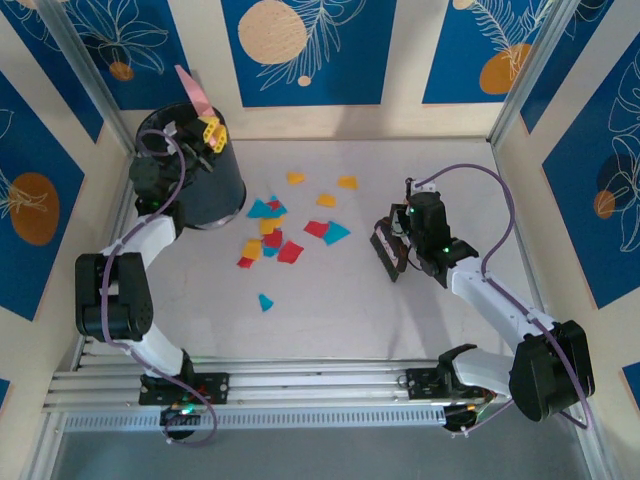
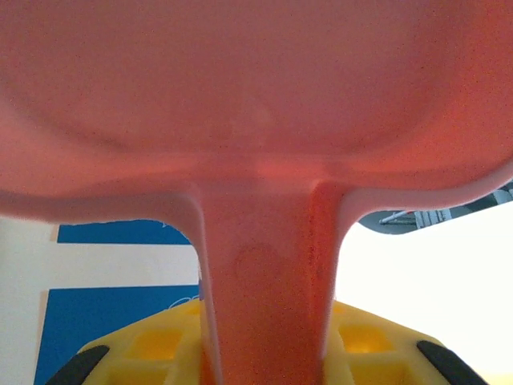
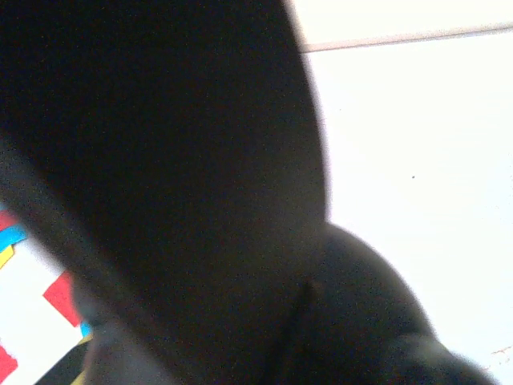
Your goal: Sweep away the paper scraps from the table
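Top external: with our left pincer (image 1: 207,133) clamped on the dustpan (image 1: 191,90) well left of the paper scraps (image 1: 275,230), we fear the brush (image 1: 386,250) in our closed right pincer (image 1: 400,243) scatters them uncaught.

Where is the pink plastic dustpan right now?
Top view, far left corner: the pink plastic dustpan sticks up above the black round bin, its handle in the left gripper.
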Action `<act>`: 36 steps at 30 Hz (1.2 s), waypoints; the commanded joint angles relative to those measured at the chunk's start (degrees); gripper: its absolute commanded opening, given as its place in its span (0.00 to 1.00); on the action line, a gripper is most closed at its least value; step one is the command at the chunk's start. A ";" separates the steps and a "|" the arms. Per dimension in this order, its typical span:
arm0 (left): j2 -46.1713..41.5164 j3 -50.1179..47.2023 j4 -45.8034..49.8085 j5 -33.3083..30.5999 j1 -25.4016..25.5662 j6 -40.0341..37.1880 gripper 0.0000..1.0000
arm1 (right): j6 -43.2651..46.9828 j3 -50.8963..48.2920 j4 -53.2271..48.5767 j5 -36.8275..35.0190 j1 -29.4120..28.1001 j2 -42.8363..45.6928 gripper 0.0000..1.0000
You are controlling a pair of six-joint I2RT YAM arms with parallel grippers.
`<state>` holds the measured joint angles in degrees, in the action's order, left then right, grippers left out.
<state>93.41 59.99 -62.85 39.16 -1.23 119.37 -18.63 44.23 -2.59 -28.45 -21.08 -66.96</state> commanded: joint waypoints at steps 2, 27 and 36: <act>-2.54 5.45 7.88 6.38 0.05 -8.82 0.00 | -2.29 1.57 1.65 1.68 -0.08 1.35 0.00; -15.21 25.14 108.60 -6.93 2.19 -104.29 0.00 | -12.04 13.88 8.48 33.47 -13.40 -13.07 0.00; -19.87 20.48 111.69 -14.29 2.47 -108.52 0.00 | -12.74 22.99 8.54 40.81 -21.20 -25.30 0.00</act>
<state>74.28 81.38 46.17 27.97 0.69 14.68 -30.17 64.20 3.90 7.40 -40.71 -89.93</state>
